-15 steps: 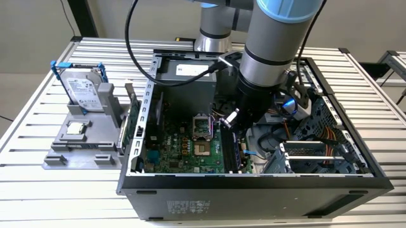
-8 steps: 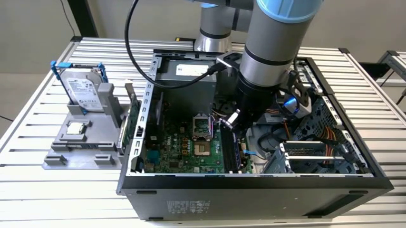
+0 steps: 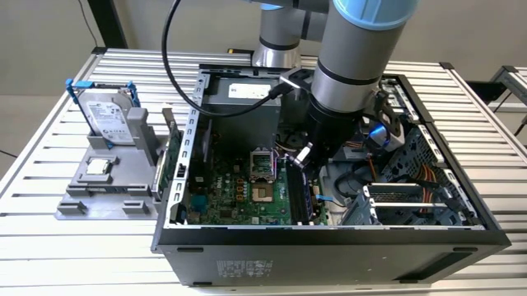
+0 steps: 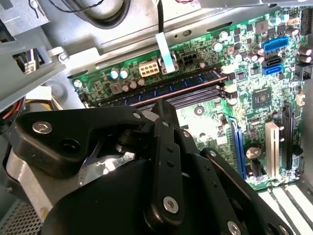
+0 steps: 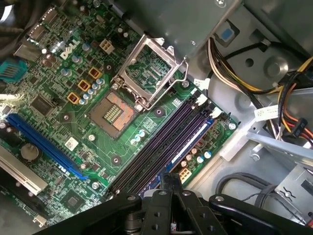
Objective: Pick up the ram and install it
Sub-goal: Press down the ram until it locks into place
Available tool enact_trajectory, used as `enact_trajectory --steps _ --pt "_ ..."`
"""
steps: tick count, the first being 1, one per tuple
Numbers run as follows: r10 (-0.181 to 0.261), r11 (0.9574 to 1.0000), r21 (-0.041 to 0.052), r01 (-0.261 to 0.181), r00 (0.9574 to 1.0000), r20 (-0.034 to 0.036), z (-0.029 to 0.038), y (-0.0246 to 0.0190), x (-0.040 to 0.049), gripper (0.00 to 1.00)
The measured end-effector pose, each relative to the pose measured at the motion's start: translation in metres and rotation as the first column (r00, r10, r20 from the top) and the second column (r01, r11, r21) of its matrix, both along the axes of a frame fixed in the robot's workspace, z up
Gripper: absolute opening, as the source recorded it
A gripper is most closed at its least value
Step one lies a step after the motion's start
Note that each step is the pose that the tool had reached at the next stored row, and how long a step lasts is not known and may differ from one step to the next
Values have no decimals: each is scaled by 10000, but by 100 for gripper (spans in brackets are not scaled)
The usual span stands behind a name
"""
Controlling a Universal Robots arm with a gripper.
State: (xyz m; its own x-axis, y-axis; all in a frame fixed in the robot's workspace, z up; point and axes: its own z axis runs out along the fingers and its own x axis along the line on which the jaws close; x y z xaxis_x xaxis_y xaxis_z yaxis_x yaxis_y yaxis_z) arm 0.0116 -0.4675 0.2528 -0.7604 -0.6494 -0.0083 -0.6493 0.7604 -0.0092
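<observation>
In the exterior view, the open computer case [image 3: 329, 237] lies flat on the slatted worktop [image 3: 49, 246], so the arm can reach straight down into it. The claw [image 3: 300, 161] is in the middle of the frame, low over the green motherboard [image 3: 239, 191], right above the long black slots [image 3: 300, 194]. At the left of the frame a grey holder [image 3: 99, 197] keeps the hard drive [image 3: 110, 117] standing up and a small square chip [image 3: 99, 165] lying flat, out of the way. In the second wrist view, the claw [image 4: 164, 105] fills the lower half. Its two fingers look pinched together with nothing between them, I think, so the tip makes one blunt point. Just past that tip, the ram [image 4: 171, 88] runs across the middle of the frame. It seems to sit in the slot nearest the board's edge, standing on its long edge as a stick must to fit. In the first wrist view, the claw [image 5: 171, 177] pokes up from the bottom middle. The ram [image 5: 193, 139] slants up toward the right from it, in the outer slot. The empty socket [image 5: 115, 110] is left of centre with its metal lid swung open.
</observation>
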Motion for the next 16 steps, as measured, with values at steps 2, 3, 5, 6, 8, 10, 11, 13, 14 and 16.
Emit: enact_trajectory --steps 2,3,5,6,8,10,11,13,14,16 --pt "106 9999 0 -106 9999 0 0 0 0 0" --pt "166 9999 0 -166 9999 0 0 0 0 0" --pt "363 9993 -3 -363 9993 0 0 0 0 0" --pt "415 9991 -2 -415 9991 0 -1 0 0 0" --pt "516 9987 -2 -516 9987 -2 -1 0 0 0" --pt "588 9983 -1 -588 9983 -1 -1 0 0 0" --pt "624 9980 -1 -624 9980 -1 -1 0 0 0" --pt "698 9976 0 -698 9976 0 -2 0 0 0" --pt "740 9973 0 -740 9973 0 -2 0 0 0" --pt "830 9966 0 -830 9966 0 -2 0 0 0"
